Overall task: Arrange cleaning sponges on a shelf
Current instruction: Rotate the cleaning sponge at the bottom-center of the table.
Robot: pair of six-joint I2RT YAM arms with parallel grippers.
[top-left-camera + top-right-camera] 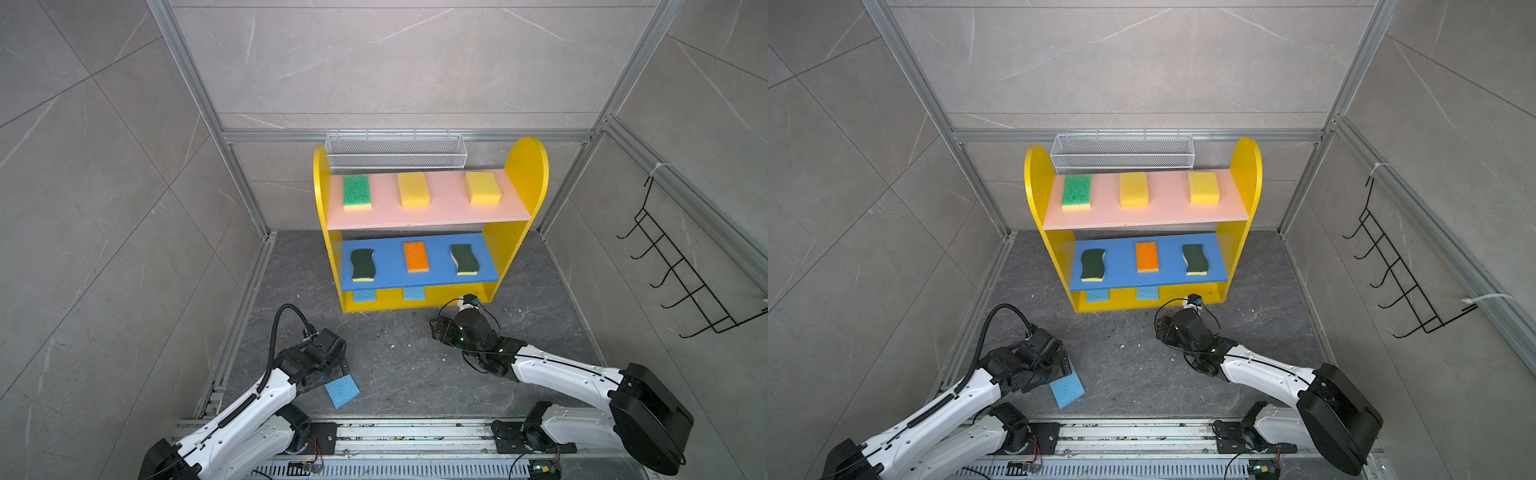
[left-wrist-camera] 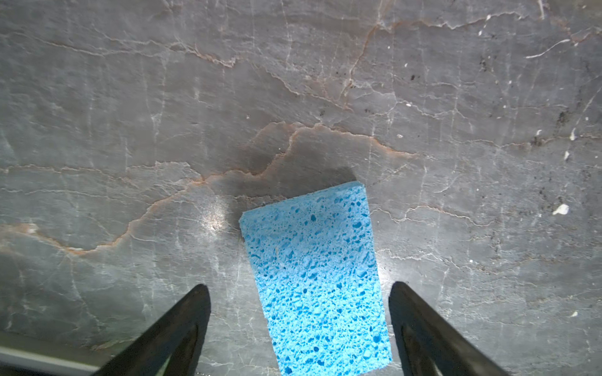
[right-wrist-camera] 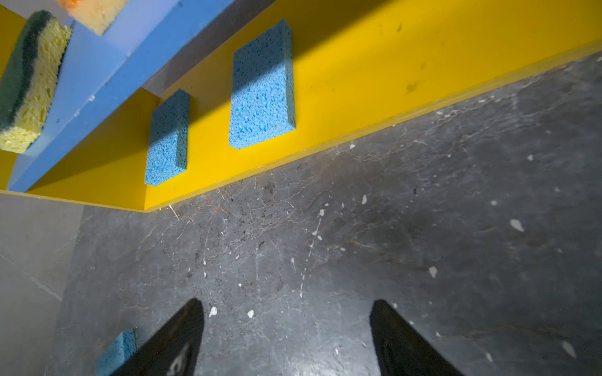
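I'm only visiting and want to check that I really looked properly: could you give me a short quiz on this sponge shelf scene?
1. True or false: the pink upper board holds three sponges.
2. Which sponge lies in the middle of the blue lower board? A the orange-topped sponge, B a bright-green one, C a light-blue one.
3. Where is the light-blue sponge that is off the shelf?
Key: 1 true. 2 A. 3 On the floor, between the fingers of the open left pincer.
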